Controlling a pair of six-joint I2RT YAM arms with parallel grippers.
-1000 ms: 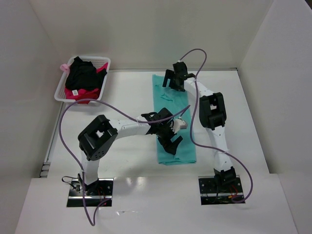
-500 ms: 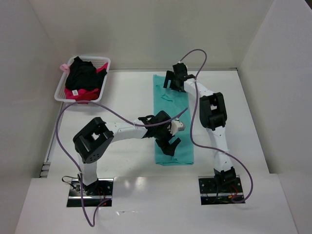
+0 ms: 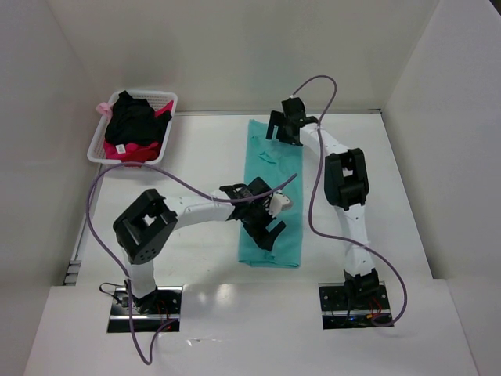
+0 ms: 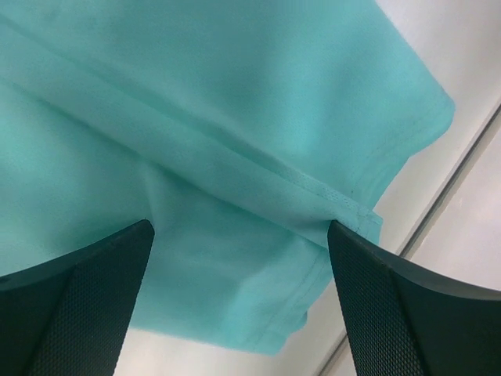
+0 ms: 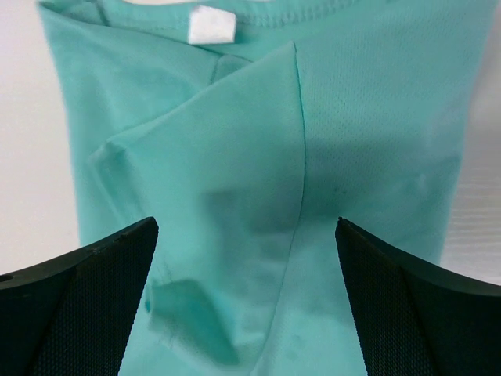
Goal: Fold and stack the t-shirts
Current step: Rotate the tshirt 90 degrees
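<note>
Teal t-shirt (image 3: pixel 278 168) lies as a long folded strip mid-counter, bare counter (image 3: pixel 196 149) either side. L tool (image 3: pixel 270 231) over its near half, R tool (image 3: pixel 283 133) over the collar — both spread wide, gripping nothing. Its white neck label (image 5: pixel 211 25) shows in R wrist cam only. Black shirt (image 3: pixel 133 121) & pink-red shirt (image 3: pixel 129 152) bunched in far-left basket (image 3: pixel 97 149) — shapes unclear.

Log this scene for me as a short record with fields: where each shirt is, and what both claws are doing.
Teal t-shirt: folded lengthwise, flat on the table
Neck label: at the far end
Black t-shirt: bunched in the basket
Pink-red t-shirt: in the basket, partly under the black one
Left claw: open, over the hem end
Right claw: open, over the collar end
</note>
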